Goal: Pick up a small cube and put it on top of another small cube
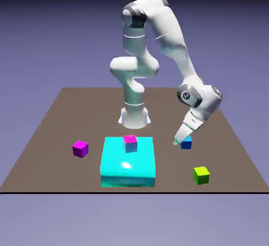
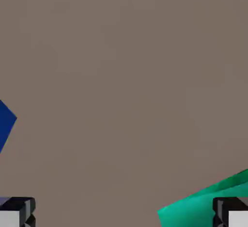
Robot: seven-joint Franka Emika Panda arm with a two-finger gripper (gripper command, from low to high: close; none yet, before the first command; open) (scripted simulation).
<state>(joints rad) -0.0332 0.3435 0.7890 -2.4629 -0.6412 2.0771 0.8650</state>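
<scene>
Magenta small cube (image 1: 80, 148) sits at the exterior view's left on my brown table (image 1: 47, 129), well apart from the big cyan block (image 1: 128, 163) carrying a pink-topped cube (image 1: 130, 143). Farther right, my claw (image 1: 179, 141) hangs open just beside the small blue cube (image 1: 186, 144), not around it; a yellow-green cube (image 1: 201, 175) lies nearer the front edge
</scene>
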